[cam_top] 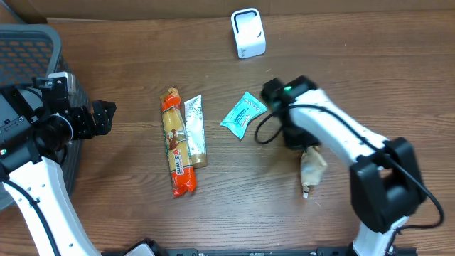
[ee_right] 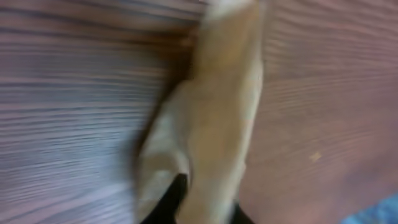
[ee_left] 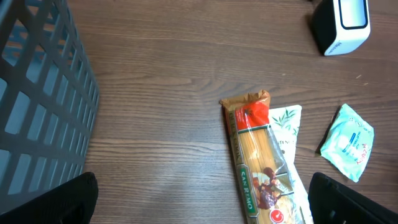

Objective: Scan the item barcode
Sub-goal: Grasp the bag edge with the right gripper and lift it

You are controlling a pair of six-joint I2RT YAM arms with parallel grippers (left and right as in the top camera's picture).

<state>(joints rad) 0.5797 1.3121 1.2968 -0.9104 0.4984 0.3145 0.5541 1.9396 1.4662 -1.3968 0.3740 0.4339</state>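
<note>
My right gripper (cam_top: 306,151) is shut on a beige pouch (cam_top: 313,168) that rests low over the table at the right. In the right wrist view, which is blurred, the pouch (ee_right: 211,124) fills the middle, and the dark fingertips (ee_right: 173,198) of the right gripper (ee_right: 205,208) pinch its near end. No barcode shows on it. The white scanner (cam_top: 248,33) stands at the back, also in the left wrist view (ee_left: 343,23). My left gripper (cam_top: 99,117) hangs open and empty at the left, its fingers (ee_left: 62,200) wide apart above bare wood.
A pasta packet (cam_top: 178,142) and a pale tube (cam_top: 195,131) lie side by side mid-table. A teal sachet (cam_top: 244,114) lies just left of the right arm. A dark mesh basket (cam_top: 28,50) stands at the far left, behind the left arm.
</note>
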